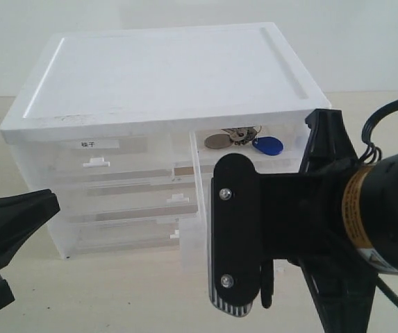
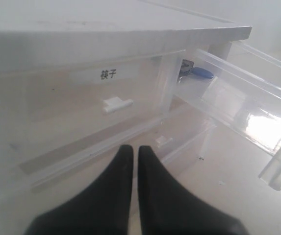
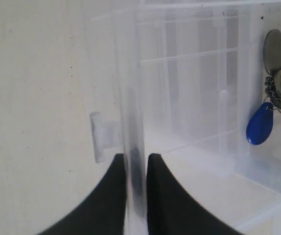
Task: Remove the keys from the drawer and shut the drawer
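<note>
The drawer [image 1: 194,182] stands pulled out of the upper right of the cabinet. Inside it, near the back, lie the keys [image 1: 244,137], with a blue cap [image 1: 267,146] and a grey oval tag [image 1: 217,141]. In the right wrist view the keys [image 3: 280,85] rest on the drawer floor, well beyond the fingers. My right gripper [image 3: 136,157] is shut on the drawer's front wall [image 3: 130,98], beside its white tab handle [image 3: 99,136]. My left gripper [image 2: 131,149] is shut with nothing in it, low in front of the cabinet's left side [image 1: 25,216].
The white cabinet [image 1: 164,69] holds a half-width drawer with a bold label [image 2: 110,74] at the upper left and full-width drawers [image 1: 136,208] below, all pushed in. The open drawer [image 2: 238,93] juts out toward my right arm. Beige tabletop [image 1: 115,291] lies in front.
</note>
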